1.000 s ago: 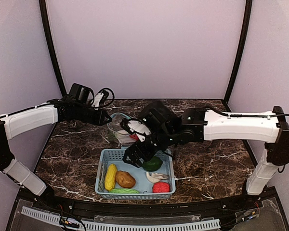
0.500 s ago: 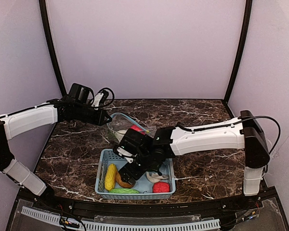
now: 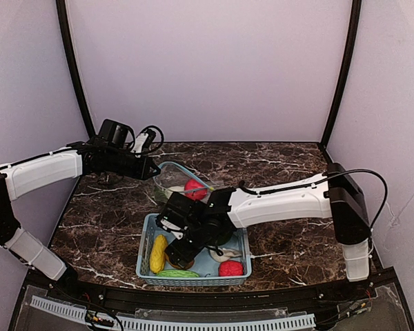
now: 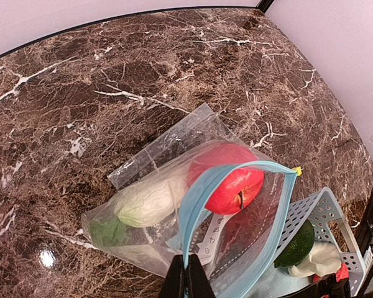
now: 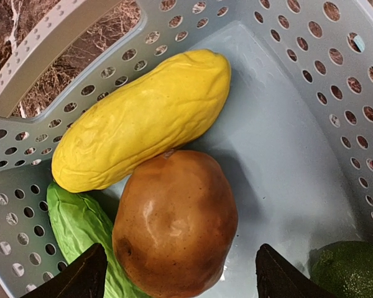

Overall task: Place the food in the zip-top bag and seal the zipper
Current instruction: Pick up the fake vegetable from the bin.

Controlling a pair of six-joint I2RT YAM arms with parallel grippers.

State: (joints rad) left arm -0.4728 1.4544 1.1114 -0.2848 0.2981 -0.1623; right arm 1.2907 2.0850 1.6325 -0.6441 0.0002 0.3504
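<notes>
Right gripper wide open over brown potato in basket. Left gripper clamps zip-top bag rim.

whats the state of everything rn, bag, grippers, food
zip-top bag: open, unsealed, rim held up
left gripper: shut on the bag's blue rim
right gripper: open, fingers either side of the potato
red apple: inside the bag
napa cabbage: inside the bag
potato: in the basket, not gripped
corn: in the basket, against the potato
basket: upright, holding food
</notes>
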